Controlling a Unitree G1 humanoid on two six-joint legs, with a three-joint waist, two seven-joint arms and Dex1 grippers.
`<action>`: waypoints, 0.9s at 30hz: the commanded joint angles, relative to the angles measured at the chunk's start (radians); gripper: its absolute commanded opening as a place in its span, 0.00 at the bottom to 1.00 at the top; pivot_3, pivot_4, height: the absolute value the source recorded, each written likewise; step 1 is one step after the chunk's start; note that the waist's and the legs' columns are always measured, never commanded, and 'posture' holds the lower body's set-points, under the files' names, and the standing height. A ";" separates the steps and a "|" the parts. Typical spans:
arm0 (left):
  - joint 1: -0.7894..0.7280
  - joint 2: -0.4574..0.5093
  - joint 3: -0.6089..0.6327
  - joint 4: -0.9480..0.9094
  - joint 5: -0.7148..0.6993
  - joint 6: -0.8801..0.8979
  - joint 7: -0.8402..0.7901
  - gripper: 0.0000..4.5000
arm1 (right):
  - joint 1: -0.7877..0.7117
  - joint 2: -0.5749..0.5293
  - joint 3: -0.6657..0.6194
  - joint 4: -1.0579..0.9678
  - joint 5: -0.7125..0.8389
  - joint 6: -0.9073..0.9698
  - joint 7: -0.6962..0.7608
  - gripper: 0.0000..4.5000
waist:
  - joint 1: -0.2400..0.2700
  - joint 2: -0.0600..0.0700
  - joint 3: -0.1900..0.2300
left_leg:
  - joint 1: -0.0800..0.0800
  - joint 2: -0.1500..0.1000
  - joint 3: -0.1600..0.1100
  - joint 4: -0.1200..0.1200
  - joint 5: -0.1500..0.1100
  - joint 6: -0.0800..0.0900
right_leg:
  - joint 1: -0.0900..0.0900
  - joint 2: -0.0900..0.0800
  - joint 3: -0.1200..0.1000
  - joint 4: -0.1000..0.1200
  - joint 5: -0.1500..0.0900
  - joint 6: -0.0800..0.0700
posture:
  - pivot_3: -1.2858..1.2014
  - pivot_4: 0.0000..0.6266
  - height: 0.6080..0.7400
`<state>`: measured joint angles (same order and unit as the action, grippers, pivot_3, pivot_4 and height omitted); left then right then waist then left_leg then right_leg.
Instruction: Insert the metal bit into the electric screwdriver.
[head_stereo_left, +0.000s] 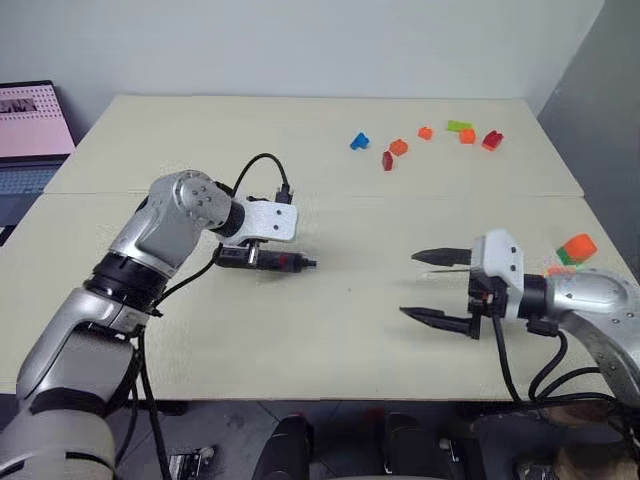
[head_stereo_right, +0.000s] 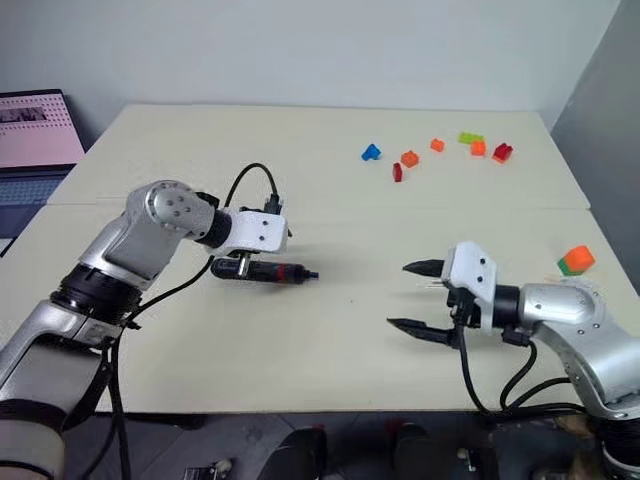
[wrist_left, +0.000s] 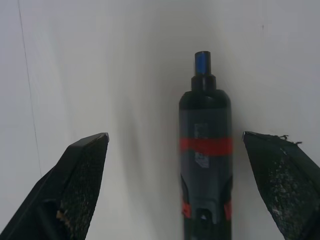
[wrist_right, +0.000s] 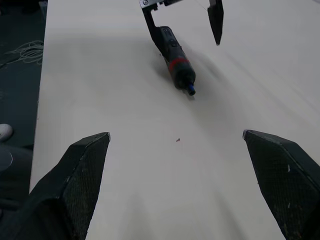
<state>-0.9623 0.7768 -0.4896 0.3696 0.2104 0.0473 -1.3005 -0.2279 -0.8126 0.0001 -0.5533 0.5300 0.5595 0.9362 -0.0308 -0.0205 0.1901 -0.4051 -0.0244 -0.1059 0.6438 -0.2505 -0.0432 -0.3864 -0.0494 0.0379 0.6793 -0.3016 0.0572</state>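
Head pair: 2 eyes look forward and down over the table (head_stereo_left: 330, 320), sharing the whole top.
Left wrist: close above the electric screwdriver (wrist_left: 205, 165).
Right wrist: low, facing across toward the same tool.

Bare table (head_stereo_left: 330, 320) separates both claws; the electric screwdriver (head_stereo_left: 275, 261) lies between the left claw's (head_stereo_left: 262, 258) spread fingers.

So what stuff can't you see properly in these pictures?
- The electric screwdriver: in the head views its back end sits under the open left gripper; in the left wrist view the picture edge cuts it off.
- The metal bit: I cannot pick it out; a faint thin line near the open right gripper is too small to tell.
- The laptop: cut off by the picture edge.
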 joint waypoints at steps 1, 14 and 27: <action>-0.038 -0.035 -0.014 0.052 0.042 -0.021 -0.019 1.00 | 0.008 0.012 0.017 -0.059 0.010 0.005 -0.013 1.00 | -0.002 0.000 0.000 | 0.000 0.000 0.000 0.000 0.000 0.000 | 0.000 0.000 0.000 0.000 0.000 0.000 | 0.52 0.24 1.00; -0.053 -0.112 -0.032 0.134 0.110 0.038 -0.083 1.00 | 0.025 0.025 0.051 -0.076 0.005 0.002 -0.033 1.00 | -0.002 0.000 0.000 | 0.001 0.000 -0.001 0.002 0.000 0.000 | 0.000 0.002 0.000 0.002 0.001 0.001 | 0.52 0.24 1.00; -0.049 -0.184 -0.035 0.190 0.133 0.051 -0.085 0.53 | 0.027 0.025 0.053 -0.077 0.006 0.007 -0.032 1.00 | 0.002 0.000 0.000 | 0.004 0.000 -0.001 0.002 0.000 0.000 | 0.004 0.002 0.000 0.002 0.001 0.002 | 0.52 0.24 1.00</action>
<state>-1.0000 0.6052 -0.5244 0.5553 0.3396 0.1000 -1.3863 -0.1980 -0.7833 0.0627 -0.5879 0.5281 0.5665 0.9091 -0.0288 -0.0206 0.1900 -0.4004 -0.0245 -0.1072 0.6463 -0.2504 -0.0428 -0.3817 -0.0472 0.0376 0.6816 -0.3001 0.0597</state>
